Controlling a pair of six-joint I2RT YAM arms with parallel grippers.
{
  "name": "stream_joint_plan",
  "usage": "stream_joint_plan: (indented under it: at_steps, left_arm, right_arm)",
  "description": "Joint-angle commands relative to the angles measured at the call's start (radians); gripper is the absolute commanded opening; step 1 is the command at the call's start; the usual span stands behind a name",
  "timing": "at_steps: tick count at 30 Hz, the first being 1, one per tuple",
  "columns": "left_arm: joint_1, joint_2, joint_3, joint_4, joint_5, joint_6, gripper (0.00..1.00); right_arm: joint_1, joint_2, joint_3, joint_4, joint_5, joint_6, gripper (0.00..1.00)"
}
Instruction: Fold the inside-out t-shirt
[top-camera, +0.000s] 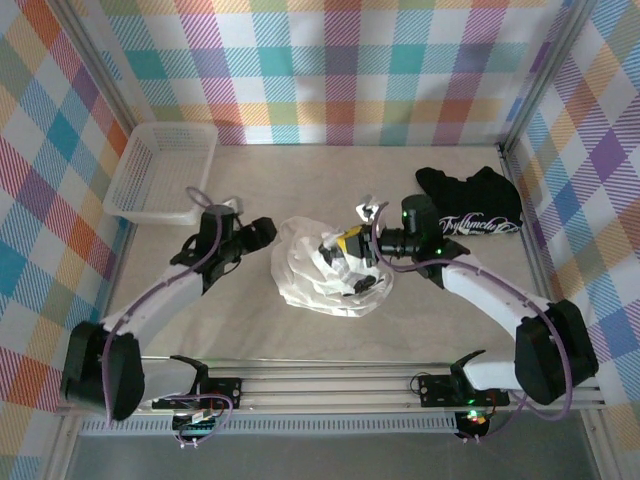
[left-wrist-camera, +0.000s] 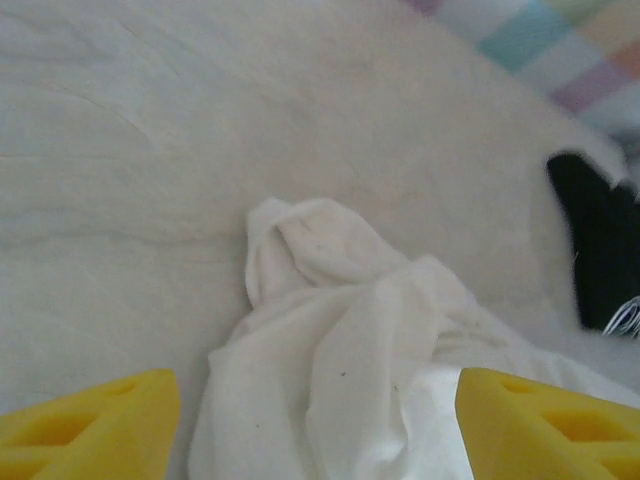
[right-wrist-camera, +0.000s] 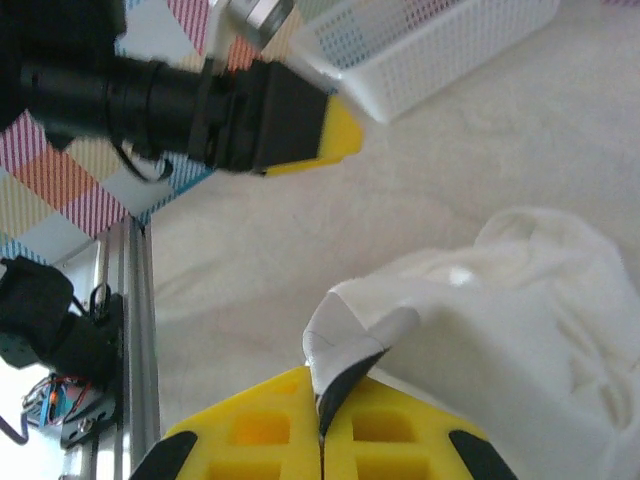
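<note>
Right gripper (right-wrist-camera: 322, 395) clamped on a fold of the inside-out t-shirt (top-camera: 300, 270), left of the black t-shirt (top-camera: 470, 200); my left gripper (left-wrist-camera: 318, 415) gapes empty. Limp, light: I'd grip hems.

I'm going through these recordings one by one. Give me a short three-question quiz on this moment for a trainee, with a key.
1. True or false: the right gripper is shut on a fold of the inside-out t-shirt.
2. In the top view, where does the white basket stand? A. far left corner B. far right corner C. near edge, between the arm bases
3. Fill in: the left gripper hangs over the shirt's edge with its jaws ____.
Key: 1 true; 2 A; 3 open.
</note>
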Motion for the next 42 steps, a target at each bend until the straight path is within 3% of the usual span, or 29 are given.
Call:
stream_joint_plan:
  at_steps: [1, 6, 15, 18, 21, 22, 24, 25, 29, 34, 37, 42]
  left_arm:
    - [-0.074, 0.109, 0.122, -0.129, 0.034, 0.146, 0.75]
    - [-0.139, 0.289, 0.278, -0.21, 0.048, 0.25, 0.77]
    - [-0.157, 0.539, 0.485, -0.346, 0.114, 0.326, 0.78]
    - [-0.156, 0.59, 0.521, -0.361, 0.139, 0.325, 0.65]
    - [-0.157, 0.611, 0.556, -0.364, 0.145, 0.319, 0.4]
    - [-0.155, 0.607, 0.577, -0.367, 0.131, 0.319, 0.27]
    - [-0.146, 0.579, 0.624, -0.356, 0.098, 0.316, 0.01]
    - [-0.142, 0.558, 0.646, -0.345, 0.084, 0.311, 0.0]
    - [-0.095, 0.388, 0.707, -0.195, 0.045, 0.265, 0.0]
    - [-0.011, 0.066, 0.573, 0.163, 0.033, 0.172, 0.0]
    - [-0.006, -0.09, 0.425, 0.291, 0.007, 0.178, 0.0]
    - [-0.008, -0.205, 0.093, 0.379, -0.007, 0.123, 0.05]
  right_arm:
    - [0.017, -0.064, -0.089, -0.039, 0.072, 0.087, 0.0]
    - [0.034, -0.141, -0.213, -0.056, 0.145, 0.206, 0.0]
    - [0.052, -0.211, -0.294, -0.161, 0.209, 0.25, 0.0]
    - [0.053, -0.231, -0.292, -0.17, 0.246, 0.245, 0.0]
    - [0.052, -0.241, -0.248, -0.187, 0.312, 0.226, 0.0]
    - [0.052, -0.241, -0.221, -0.197, 0.353, 0.214, 0.0]
    - [0.044, -0.236, -0.15, -0.188, 0.453, 0.182, 0.0]
    - [0.034, -0.23, -0.115, -0.17, 0.493, 0.171, 0.0]
    - [-0.052, -0.173, 0.079, -0.024, 0.57, 0.133, 0.0]
    - [-0.082, -0.132, 0.314, 0.071, 0.481, 0.036, 0.0]
    - [-0.082, -0.146, 0.289, 0.116, 0.415, -0.019, 0.0]
    - [-0.08, -0.154, 0.054, 0.15, 0.375, 0.051, 0.0]
